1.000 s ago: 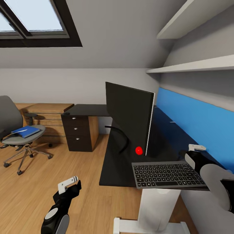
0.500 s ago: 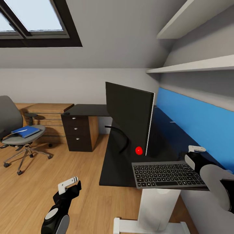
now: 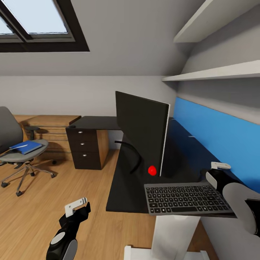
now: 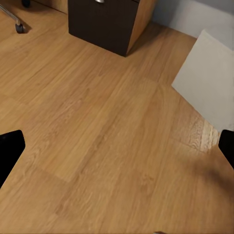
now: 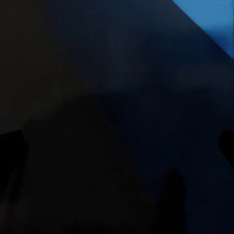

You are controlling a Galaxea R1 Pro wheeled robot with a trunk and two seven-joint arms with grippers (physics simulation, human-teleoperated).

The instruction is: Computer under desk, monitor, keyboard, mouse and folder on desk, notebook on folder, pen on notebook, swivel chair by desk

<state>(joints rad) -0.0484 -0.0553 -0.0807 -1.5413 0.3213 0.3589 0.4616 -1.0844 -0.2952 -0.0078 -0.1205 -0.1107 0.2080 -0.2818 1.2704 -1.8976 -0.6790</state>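
Black desk point(image 3: 124, 187): monitor point(image 3: 141, 134) standing on it, edge-on; keyboard point(image 3: 186, 199) lying at the near end, just in front of the monitor, overhanging the desk edge. Red dot point(image 3: 152, 170) at the monitor's foot. Right gripper point(image 3: 217, 172) beside the keyboard's far right corner, grip state cannot be told. Left gripper point(image 4: 117, 151) over wooden floor point(image 3: 29, 213), fingers spread, empty. Grey swivel chair point(image 3: 14, 151) well apart, blue folder point(image 3: 25, 147) on its seat.
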